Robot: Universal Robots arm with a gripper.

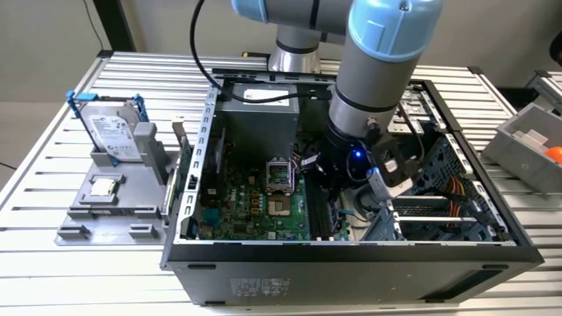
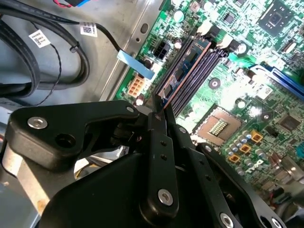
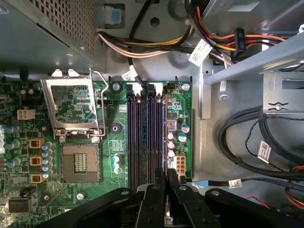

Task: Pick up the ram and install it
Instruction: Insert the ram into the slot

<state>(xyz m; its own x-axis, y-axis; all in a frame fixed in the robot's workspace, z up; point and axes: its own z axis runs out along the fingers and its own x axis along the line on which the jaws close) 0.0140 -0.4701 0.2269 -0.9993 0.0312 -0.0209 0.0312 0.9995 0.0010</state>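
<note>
The ram (image 2: 186, 66) is a thin dark stick with black chips, standing on edge along the outermost of the long black motherboard slots (image 2: 202, 78), nearest the board's edge. In the first wrist view the ram (image 3: 165, 137) is a thin line beside the other slots (image 3: 142, 137). My gripper (image 2: 160, 110) is shut on the ram's near end, and its black fingers (image 3: 158, 183) close in from both sides. In the exterior view the arm reaches down into the open computer case (image 1: 351, 253), over the motherboard (image 1: 250, 204). I cannot tell whether the ram is fully seated.
An open CPU socket (image 3: 80, 164) lies beside the slots. Cable bundles (image 3: 247, 142) and a metal drive bracket (image 3: 266, 57) crowd the case on the other side of the slots. At the exterior view's left a silver hard drive (image 1: 114, 135) stands on a grey fixture (image 1: 110, 204). A grey bin (image 1: 531, 141) is at the right.
</note>
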